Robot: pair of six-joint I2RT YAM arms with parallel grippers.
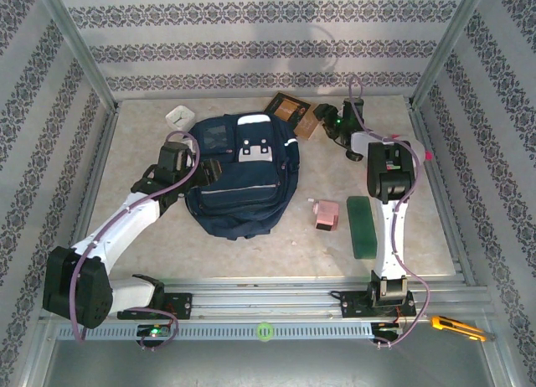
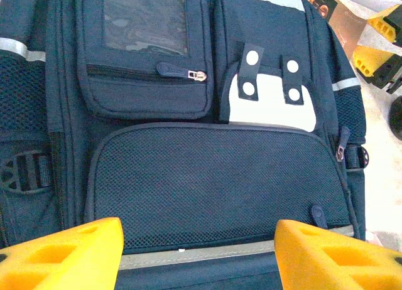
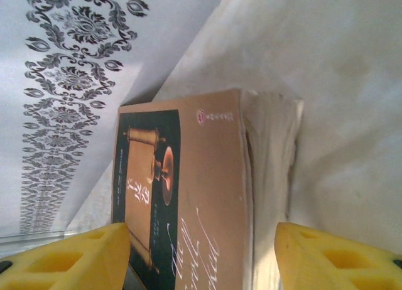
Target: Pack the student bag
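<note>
Navy backpack (image 1: 239,182) lying flat, left claw (image 1: 198,166) beside it

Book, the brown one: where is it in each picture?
Top external: brown book at the back, right of the navy backpack.
Left wrist: top right corner, beyond the backpack.
Right wrist: centre, inside the open right gripper.
Shared landmark: the right gripper, beside the book.

Left arm (image 1: 126,224) and right arm (image 1: 389,219) outstretched; left fingers (image 2: 63,252), right fingers (image 3: 69,255) wide apart.
</note>
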